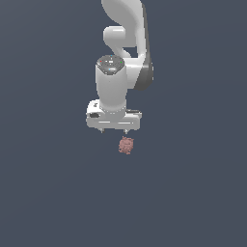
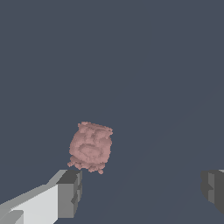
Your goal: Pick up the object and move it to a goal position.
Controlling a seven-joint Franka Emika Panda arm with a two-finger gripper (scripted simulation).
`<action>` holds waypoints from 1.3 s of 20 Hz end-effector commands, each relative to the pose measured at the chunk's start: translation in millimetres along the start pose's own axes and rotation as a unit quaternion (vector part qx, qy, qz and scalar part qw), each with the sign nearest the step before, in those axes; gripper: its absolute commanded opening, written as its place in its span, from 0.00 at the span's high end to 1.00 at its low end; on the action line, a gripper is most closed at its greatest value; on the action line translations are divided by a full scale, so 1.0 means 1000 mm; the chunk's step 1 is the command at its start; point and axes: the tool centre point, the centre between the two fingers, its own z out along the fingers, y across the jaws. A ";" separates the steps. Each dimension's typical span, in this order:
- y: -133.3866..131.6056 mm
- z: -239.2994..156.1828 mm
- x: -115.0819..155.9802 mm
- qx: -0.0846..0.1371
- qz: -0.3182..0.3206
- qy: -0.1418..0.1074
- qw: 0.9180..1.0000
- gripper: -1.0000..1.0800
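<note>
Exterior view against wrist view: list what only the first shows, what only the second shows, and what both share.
Only the exterior view shows the white arm reaching down from the picture's top, and the whole gripper above the pinkish-red blob, with a gap visible between them.

Only the wrist view shows the blob's bumpy surface up close, and the dark pads set wide apart, with nothing between them.

Both show the blob, parts of the open gripper, and the plain dark grey background.

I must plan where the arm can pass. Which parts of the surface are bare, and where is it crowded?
The dark surface is bare on every side of the pinkish-red blob. The only crowded spot is just beneath the open gripper, where the blob lies towards the exterior view's right fingertip. In the wrist view, the blob lies beyond the fingertips.
</note>
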 end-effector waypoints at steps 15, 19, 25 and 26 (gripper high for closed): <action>0.003 0.002 -0.007 -0.007 -0.026 -0.013 1.000 0.04; 0.003 0.002 -0.007 -0.007 -0.025 -0.013 1.000 0.04; -0.005 0.013 -0.007 -0.004 -0.008 -0.013 1.000 0.04; -0.007 0.015 -0.007 -0.003 -0.003 -0.013 1.000 0.04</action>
